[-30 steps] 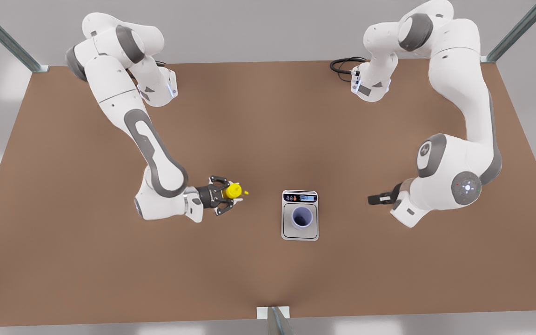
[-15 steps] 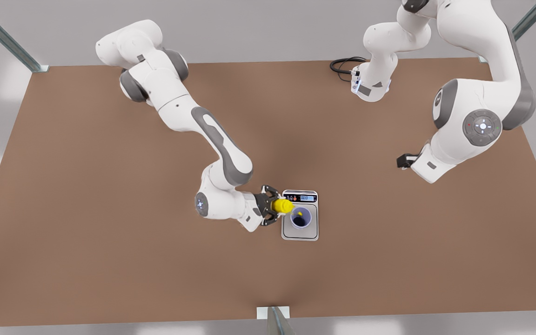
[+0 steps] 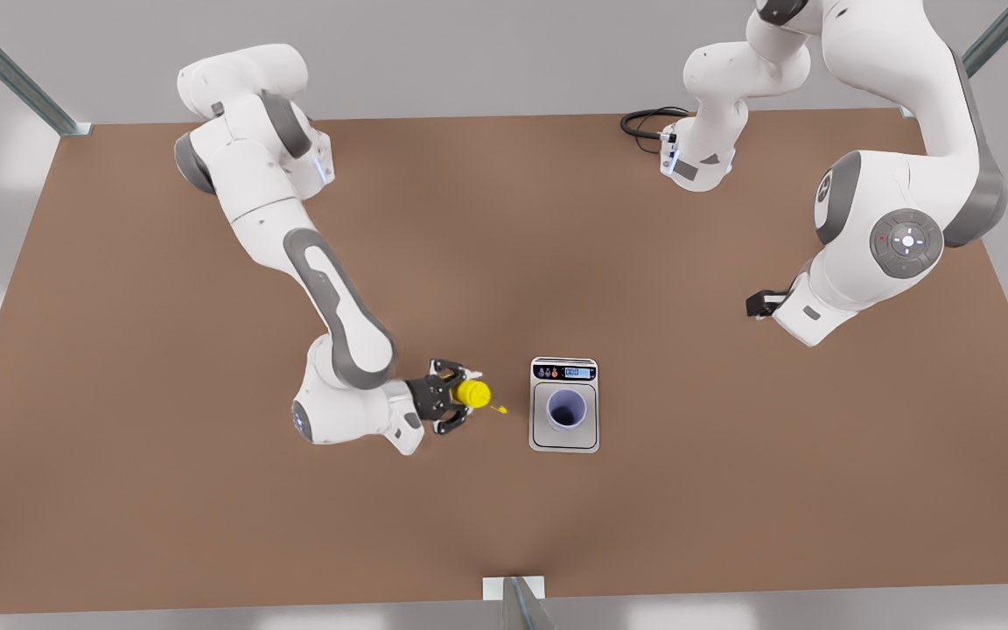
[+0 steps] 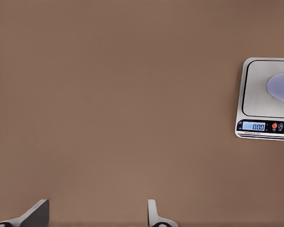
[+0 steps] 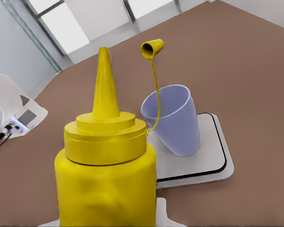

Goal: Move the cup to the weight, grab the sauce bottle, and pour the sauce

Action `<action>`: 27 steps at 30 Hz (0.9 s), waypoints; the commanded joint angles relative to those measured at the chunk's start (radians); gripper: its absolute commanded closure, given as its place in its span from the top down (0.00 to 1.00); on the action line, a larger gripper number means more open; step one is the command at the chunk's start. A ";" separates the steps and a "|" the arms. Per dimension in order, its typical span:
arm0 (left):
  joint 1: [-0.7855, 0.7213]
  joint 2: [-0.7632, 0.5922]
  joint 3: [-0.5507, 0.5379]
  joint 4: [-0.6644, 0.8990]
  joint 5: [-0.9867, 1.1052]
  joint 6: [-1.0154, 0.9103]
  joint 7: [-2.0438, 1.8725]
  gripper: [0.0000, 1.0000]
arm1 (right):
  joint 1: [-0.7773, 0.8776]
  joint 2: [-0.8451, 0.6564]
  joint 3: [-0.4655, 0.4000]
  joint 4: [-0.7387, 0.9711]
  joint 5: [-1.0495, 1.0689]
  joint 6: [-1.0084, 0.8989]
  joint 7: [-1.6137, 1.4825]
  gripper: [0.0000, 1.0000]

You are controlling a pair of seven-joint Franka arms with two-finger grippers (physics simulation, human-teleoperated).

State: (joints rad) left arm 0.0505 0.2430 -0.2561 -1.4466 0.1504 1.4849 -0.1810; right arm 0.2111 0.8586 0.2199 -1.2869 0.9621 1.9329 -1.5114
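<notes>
The right gripper clamps the upright sauce bottle just off the weight on the front view's left; the cup stands mid-plate; the left gripper, fingers wide, waits over bare table well apart.

We see a made-up test room for robots, not a home: two big white robot arms bolted to a wide bare brown table, plain grey walls, metal frame posts, and a black cable.
</notes>
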 commanded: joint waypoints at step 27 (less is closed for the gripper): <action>0.000 0.018 0.005 0.002 -0.032 0.003 -0.003 1.00 | -0.567 0.132 0.124 -0.114 -0.006 -0.391 -0.763 0.49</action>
State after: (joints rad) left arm 0.0506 0.2609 -0.2515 -1.4450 0.1180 1.4894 -0.1832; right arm -0.3544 0.9994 0.3434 -1.4003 0.9550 1.5474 -2.2888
